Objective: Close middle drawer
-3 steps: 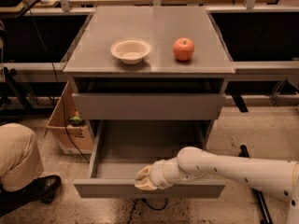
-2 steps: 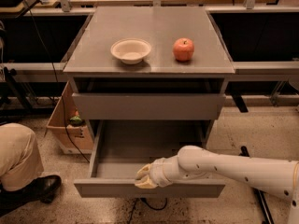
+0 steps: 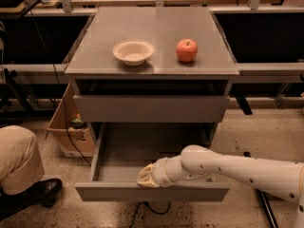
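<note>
The middle drawer (image 3: 114, 163) is a wide grey tray pulled far out of the cabinet, with a slim plain front panel (image 3: 95, 192) at the bottom of the view. My white arm reaches in from the right. My gripper (image 3: 147, 177) rests at the top edge of that front panel, near its middle, just inside the drawer. The drawer above it, with the taller front panel (image 3: 152, 109), stands slightly out.
A white bowl (image 3: 133, 51) and a red apple (image 3: 187, 50) sit on the cabinet top (image 3: 156, 27). A person's knee (image 3: 19, 158) and black shoe (image 3: 40, 191) are at the lower left. A cardboard box (image 3: 66, 125) stands left of the cabinet.
</note>
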You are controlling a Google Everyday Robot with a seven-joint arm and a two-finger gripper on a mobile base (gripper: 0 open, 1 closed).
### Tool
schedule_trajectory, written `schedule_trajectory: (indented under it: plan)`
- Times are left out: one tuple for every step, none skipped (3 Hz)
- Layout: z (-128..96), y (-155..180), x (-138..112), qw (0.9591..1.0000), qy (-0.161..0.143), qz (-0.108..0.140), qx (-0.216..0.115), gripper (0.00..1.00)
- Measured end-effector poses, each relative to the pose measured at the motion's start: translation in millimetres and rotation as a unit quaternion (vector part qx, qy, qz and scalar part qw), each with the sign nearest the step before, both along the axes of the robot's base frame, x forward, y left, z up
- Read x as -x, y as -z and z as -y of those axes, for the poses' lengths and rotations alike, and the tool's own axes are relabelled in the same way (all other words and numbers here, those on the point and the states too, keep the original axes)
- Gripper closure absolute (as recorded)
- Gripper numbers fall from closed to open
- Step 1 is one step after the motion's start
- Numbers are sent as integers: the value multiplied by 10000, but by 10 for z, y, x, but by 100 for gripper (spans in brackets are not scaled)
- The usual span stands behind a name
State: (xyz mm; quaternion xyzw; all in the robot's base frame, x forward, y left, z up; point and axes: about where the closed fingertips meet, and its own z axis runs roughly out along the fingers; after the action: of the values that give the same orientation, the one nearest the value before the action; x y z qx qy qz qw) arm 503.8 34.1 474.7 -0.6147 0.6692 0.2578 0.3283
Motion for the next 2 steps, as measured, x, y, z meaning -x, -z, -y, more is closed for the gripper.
schedule_trajectory:
  plan:
    - [64, -180, 91, 10000, 34, 13, 16, 100]
    - [211, -404, 273, 9998, 92, -150, 49, 100]
